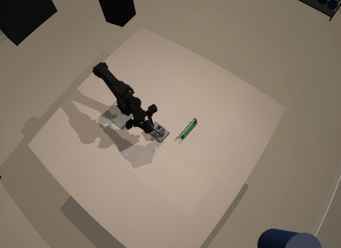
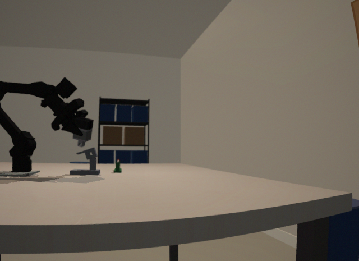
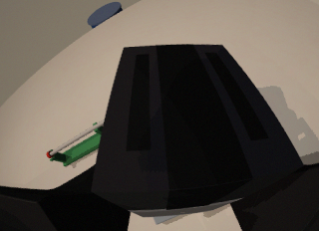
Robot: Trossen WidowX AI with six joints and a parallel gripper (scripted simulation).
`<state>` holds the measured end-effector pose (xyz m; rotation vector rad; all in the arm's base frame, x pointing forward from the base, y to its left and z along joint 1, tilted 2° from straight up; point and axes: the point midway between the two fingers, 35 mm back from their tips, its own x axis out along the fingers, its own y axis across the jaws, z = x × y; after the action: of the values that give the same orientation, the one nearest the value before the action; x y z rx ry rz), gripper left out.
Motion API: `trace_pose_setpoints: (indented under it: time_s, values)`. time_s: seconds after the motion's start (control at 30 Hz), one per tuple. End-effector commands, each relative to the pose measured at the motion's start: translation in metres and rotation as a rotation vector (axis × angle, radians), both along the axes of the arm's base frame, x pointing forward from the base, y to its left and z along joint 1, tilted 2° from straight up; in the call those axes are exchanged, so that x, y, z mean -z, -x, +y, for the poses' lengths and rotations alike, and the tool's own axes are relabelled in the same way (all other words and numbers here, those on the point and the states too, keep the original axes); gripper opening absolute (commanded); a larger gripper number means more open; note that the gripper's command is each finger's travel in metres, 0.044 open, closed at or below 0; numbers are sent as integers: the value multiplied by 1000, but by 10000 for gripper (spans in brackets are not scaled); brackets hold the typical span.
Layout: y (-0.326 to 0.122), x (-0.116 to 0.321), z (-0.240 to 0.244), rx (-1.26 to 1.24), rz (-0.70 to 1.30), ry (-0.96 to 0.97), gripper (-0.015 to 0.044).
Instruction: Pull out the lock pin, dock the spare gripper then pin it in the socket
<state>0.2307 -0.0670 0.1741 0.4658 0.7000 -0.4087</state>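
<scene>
My gripper (image 1: 148, 127) (image 2: 82, 129) is shut on the spare gripper (image 1: 147, 125) (image 2: 84, 123) (image 3: 174, 116), a dark block with a grey underside. Its small grey spigot (image 2: 81, 143) points down, tilted, above and a little left of the mount's socket in the exterior view, with a gap between them. The grey mount (image 1: 162, 136) (image 2: 92, 163) stands on the table with its slanted socket facing up. The lock pin (image 1: 187, 127) (image 3: 75, 136), pale with a red end, lies along the green holder (image 1: 189, 129) (image 2: 117, 168) (image 3: 84, 148). The spare gripper hides most of the mount in the wrist view.
The green holder stands beyond the mount from the arm's base plate (image 1: 118, 119) (image 2: 31, 173). The table (image 1: 220, 102) (image 2: 202, 200) carries these things. A blue cylinder (image 1: 275, 238) (image 3: 105, 14) stands off the table. A shelf rack (image 2: 124, 123) stands in the background.
</scene>
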Motion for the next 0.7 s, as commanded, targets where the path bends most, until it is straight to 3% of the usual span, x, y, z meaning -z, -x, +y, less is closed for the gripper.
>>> trace_pose_setpoints:
  time_s: [0.0, 0.67]
  values:
    - [0, -5, 5, -43, -59, 66, 0]
    - [4, -12, 28, -195, -268, 285, 0]
